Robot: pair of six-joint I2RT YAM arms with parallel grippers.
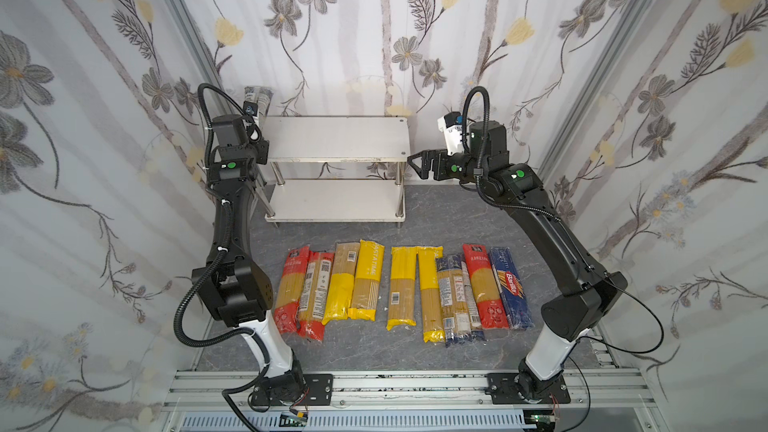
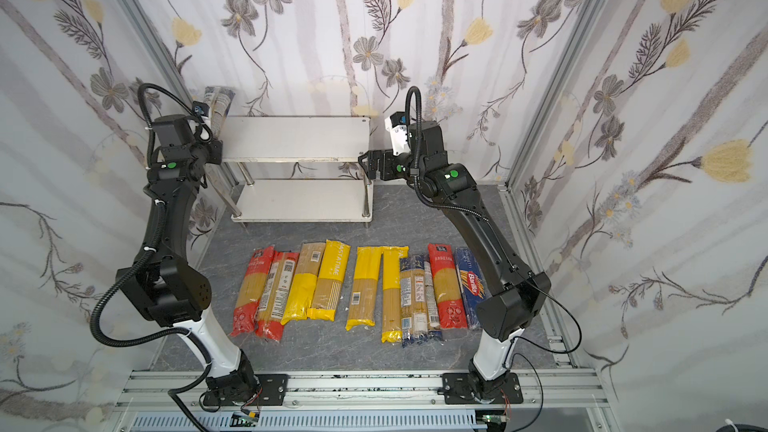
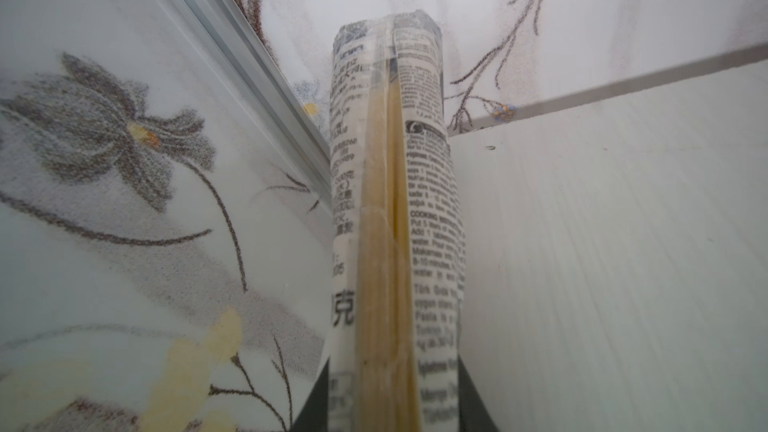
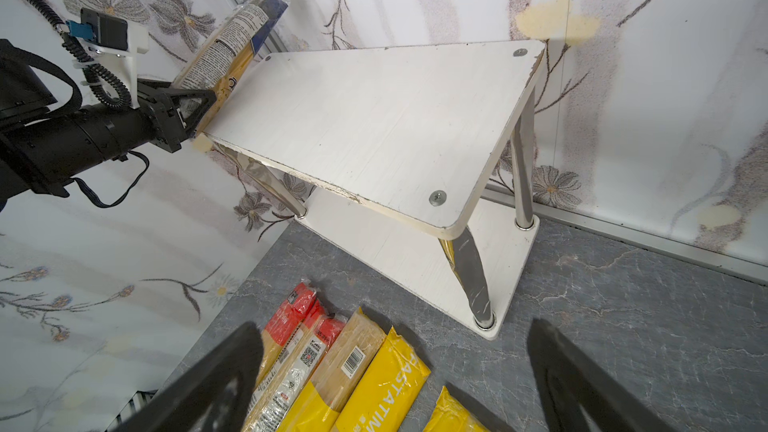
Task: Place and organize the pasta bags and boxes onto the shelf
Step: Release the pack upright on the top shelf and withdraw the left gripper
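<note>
Blue-ended spaghetti pack (image 4: 230,37), clamped in the left gripper (image 4: 198,108), tilted over the left edge of the shelf (image 4: 374,118); levelling before release seemed wise; right gripper (image 1: 417,164) gaped empty.

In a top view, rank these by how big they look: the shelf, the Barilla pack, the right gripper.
Largest to smallest:
shelf
Barilla pack
right gripper
Though raised toward the camera, the gripper looks smallest.
</note>
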